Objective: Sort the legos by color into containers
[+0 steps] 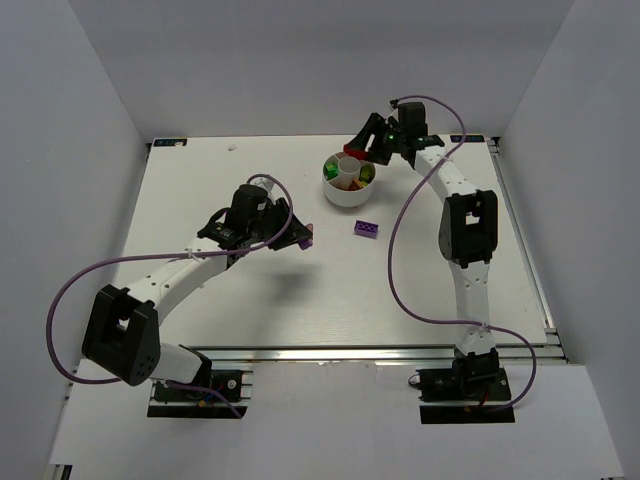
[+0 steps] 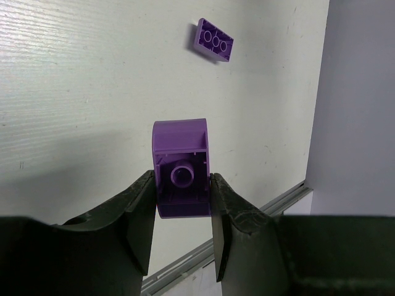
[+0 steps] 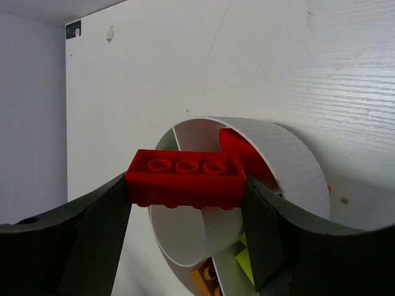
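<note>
Evidently light, stiff and slick, the red lego [image 3: 185, 179] was pinched by its short ends in the right hand [image 3: 185, 202] over the dish [image 3: 290, 160], the purple lego [image 2: 179, 139] by its sides in the left hand [image 2: 182, 191]

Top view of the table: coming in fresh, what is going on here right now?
Two robot arms are sorting legos by colour. The left arm pinches a purple brick in its jaws. The right arm holds a red brick in its jaws over the white dish, which already contains another red brick. A second purple brick lies loose on the table.
</note>
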